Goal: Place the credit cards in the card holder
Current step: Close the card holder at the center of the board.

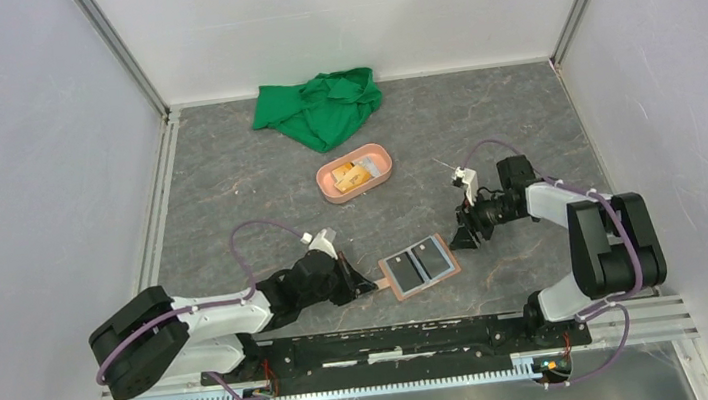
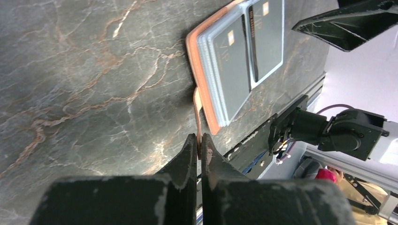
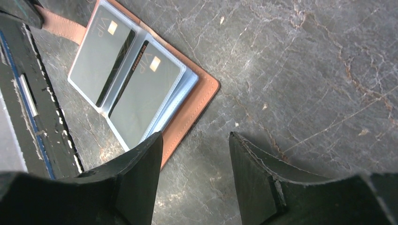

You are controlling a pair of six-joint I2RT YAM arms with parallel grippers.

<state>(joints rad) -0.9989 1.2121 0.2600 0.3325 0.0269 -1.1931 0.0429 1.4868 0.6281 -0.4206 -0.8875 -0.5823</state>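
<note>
Grey marbled table top (image 1: 522, 120) under both arms. Green cloth (image 1: 319, 108), crumpled, well beyond both grippers, against the far wall. Salmon-pink oval tray (image 1: 388, 163) nearer than the cloth, ahead of the two grippers and between them, apart from each; something yellowish inside, too small to tell.

Tan card holder (image 3: 199, 98) lies open and flat on the table between the grippers: just ahead of the left gripper (image 2: 200, 147), just beside the right gripper (image 3: 195, 140). Clear sleeves fanned inside it. Two dark grey credit cards (image 3: 145, 89) side by side in the top sleeves, faces up, each with a small gold chip and "VIP" lettering.

Narrow closing tab (image 2: 197, 112) runs from the holder's edge straight into the left fingertips. Left jaws pressed together on the tab's end. Right jaws stand apart, nothing between them, tips over bare table at the holder's corner; whether they touch the table, cannot tell.
</note>
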